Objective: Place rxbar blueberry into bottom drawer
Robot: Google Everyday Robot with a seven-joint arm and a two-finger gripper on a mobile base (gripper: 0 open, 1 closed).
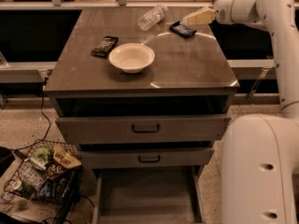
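The rxbar blueberry (182, 29), a small dark navy bar, lies flat near the far right of the cabinet top (187, 69). My gripper (195, 17) hangs just above and right of it, pointing left, with nothing seen in it. The bottom drawer (147, 195) is pulled out at floor level, its grey tray empty. The arm reaches in from the right, its large white body filling the lower right corner.
A white bowl (131, 57) stands mid-top. A dark brown-green bar (103, 46) lies left of it. A clear plastic bottle (152, 17) lies on its side at the back. Two upper drawers (145, 128) are slightly open. A wire basket of snacks (42, 176) sits on the floor at left.
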